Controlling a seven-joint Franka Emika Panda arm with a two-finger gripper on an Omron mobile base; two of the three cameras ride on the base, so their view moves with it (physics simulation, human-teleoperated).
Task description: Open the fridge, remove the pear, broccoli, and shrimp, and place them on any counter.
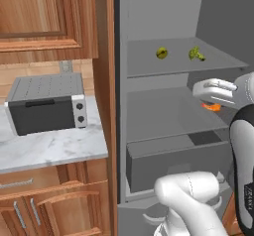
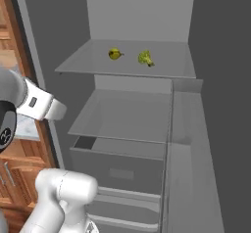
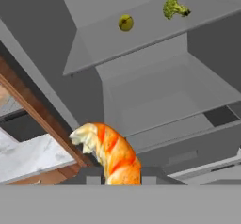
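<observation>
- The gripper (image 3: 121, 176) pinches the shrimp (image 3: 109, 153) between its two tips; most of the shrimp sticks up past them, so I think it could slip out if the arm swings fast; then it could fall to the floor or into the fridge (image 1: 163, 116).
- The counter (image 1: 49, 148) is past the wooden wall beside the fridge; I think the arm could bump that wall on the way there.
- The pear (image 2: 114, 54) and the broccoli (image 2: 145, 58) lie near the middle of the top shelf, a little apart; they are still to be taken out.
- The hand view shows the shrimp up close and how it is held; the left base view shows just a bit of orange under the hand, but it also shows a toaster oven (image 1: 47, 103) at the back of the counter.
</observation>
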